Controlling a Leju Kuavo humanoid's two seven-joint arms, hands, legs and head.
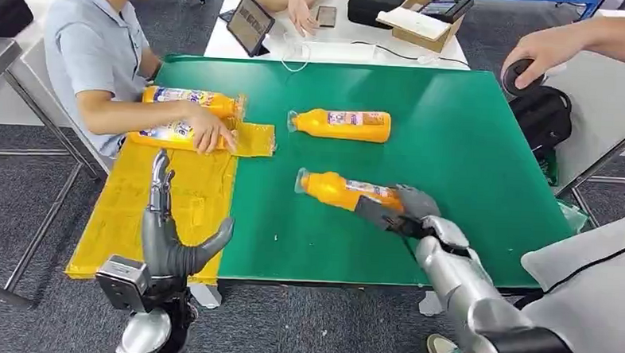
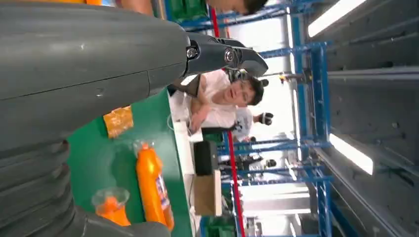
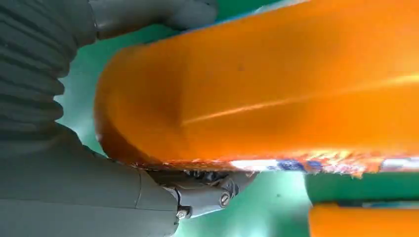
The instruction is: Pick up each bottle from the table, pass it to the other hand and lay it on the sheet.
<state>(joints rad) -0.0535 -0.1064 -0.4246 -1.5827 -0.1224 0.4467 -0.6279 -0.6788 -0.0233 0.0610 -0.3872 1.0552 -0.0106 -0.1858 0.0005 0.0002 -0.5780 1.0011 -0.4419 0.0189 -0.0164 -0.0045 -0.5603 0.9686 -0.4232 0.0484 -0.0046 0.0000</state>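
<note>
An orange bottle [image 1: 340, 190] lies at the near middle of the green table [image 1: 470, 143], cap pointing left. My right hand [image 1: 403, 210] grips its base end; close up, the thumb [image 3: 148, 15] and fingers [image 3: 207, 192] wrap the orange body [image 3: 272, 94]. A second bottle [image 1: 341, 124] lies farther back, also seen as bottle [image 2: 153, 185]. Two more bottles [image 1: 189, 99] lie at the far end of the yellow sheet [image 1: 156, 217], a person's hand [image 1: 208, 130] resting on the nearer one. My left hand [image 1: 168, 226] is raised over the sheet's near part, fingers spread, holding nothing.
A person sits at the table's left side, forearm over the sheet. Another person's hand [image 1: 537, 55] reaches in at the far right above a black bag [image 1: 543, 115]. A white table behind carries a tablet [image 1: 248, 22] and boxes.
</note>
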